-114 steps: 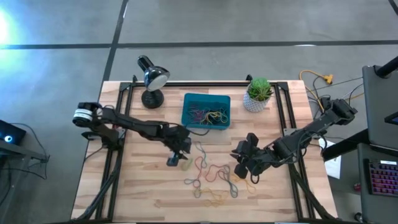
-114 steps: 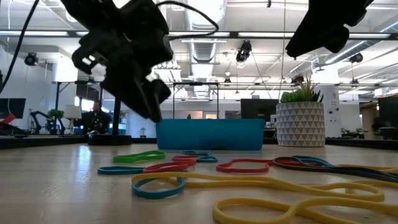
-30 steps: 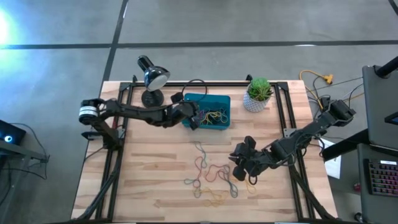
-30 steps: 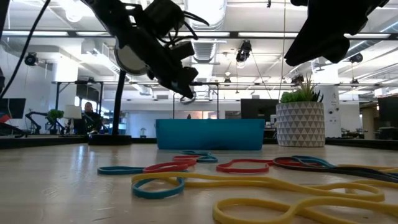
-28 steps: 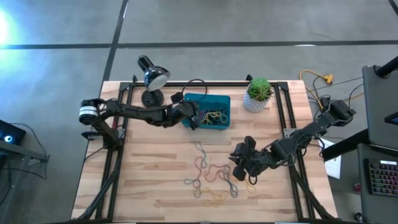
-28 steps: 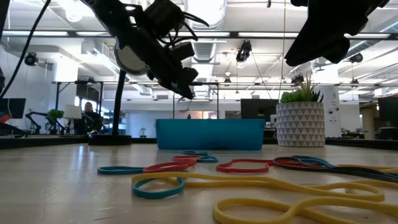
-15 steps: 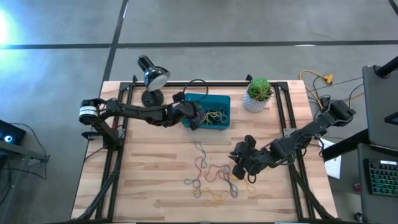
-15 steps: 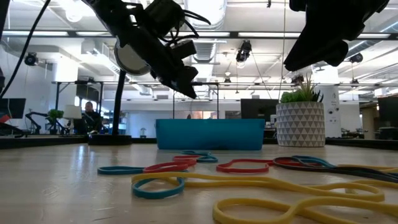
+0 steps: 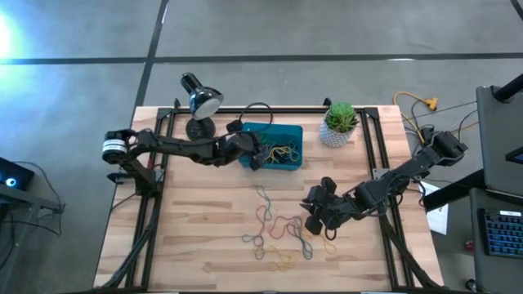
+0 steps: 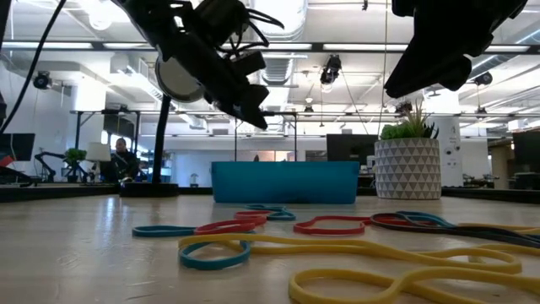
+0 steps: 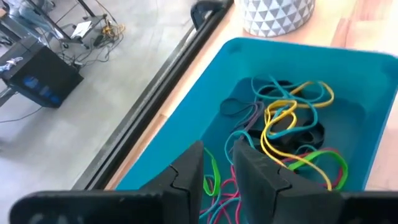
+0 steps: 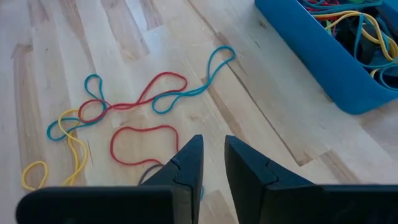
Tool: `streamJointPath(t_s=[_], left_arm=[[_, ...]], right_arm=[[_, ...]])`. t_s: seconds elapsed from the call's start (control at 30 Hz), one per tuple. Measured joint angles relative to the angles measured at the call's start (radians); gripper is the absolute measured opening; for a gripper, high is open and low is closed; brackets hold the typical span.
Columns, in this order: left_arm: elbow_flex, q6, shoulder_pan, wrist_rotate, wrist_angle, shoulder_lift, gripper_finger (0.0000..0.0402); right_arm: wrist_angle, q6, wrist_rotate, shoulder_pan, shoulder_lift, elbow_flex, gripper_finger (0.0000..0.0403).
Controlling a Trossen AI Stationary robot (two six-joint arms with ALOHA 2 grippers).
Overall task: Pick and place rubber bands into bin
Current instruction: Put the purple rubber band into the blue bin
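The teal bin (image 9: 274, 128) (image 10: 287, 184) sits at the table's far middle and holds a tangle of coloured rubber bands (image 9: 279, 151) (image 11: 287, 123). More rubber bands (image 9: 278, 229) (image 10: 253, 230) (image 12: 142, 99) lie loose on the wood nearer the table's near edge. My left gripper (image 9: 255, 157) (image 10: 256, 116) (image 11: 217, 163) hovers above the bin's left end, its fingers a narrow gap apart and holding nothing. My right gripper (image 9: 311, 211) (image 12: 213, 155) hangs above the table just right of the loose bands, also narrowly open and holding nothing.
A black desk lamp (image 9: 198, 106) stands left of the bin. A white plant pot (image 9: 337, 129) (image 10: 407, 169) stands to its right. Black frame rails (image 9: 155, 188) run along the table's left and right sides. Bare wood (image 9: 196, 237) lies left of the loose bands.
A small band loop that hung from my left gripper's fingertips above the bin a second ago no longer shows there in the low view. The left gripper has moved from in front of the bin to over the bin's left end.
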Motion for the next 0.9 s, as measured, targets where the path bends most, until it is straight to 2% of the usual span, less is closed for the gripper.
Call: streamJointPath(t_s=[0.13,0.3,0.43,0.53,0.77,0.83,0.9], left_arm=[[0.003,-0.002,0.000,0.002,0.084,0.000,0.0073],[0.003,-0.033,-0.012,0.011,0.107,-0.001,0.0073],[-0.001,-0.038,-0.008,0.134,0.082,-0.001,0.0073],[-0.012,-0.054,-0.008,0.153,0.064,-0.001,0.0072],[-0.022,-0.104,-0.032,0.156,0.102,-0.049,0.0037],[-0.022,-0.103,-0.036,0.207,0.095,-0.056,0.0024],[-0.024,-0.103,-0.035,0.325,0.089,-0.061,0.0015]], right_arm=[[0.000,-0.002,0.002,0.000,0.000,0.000,0.0056],[0.000,-0.003,0.023,-0.001,0.000,0.000,0.0056],[0.004,0.007,0.024,-0.001,0.000,0.000,0.0056],[0.004,0.016,0.023,0.000,0.000,0.000,0.0056],[0.011,0.012,0.023,0.000,0.000,0.000,0.0056],[0.010,-0.005,0.023,0.000,0.000,0.000,0.0056],[0.010,-0.010,0.022,0.000,0.000,0.000,0.0056]])
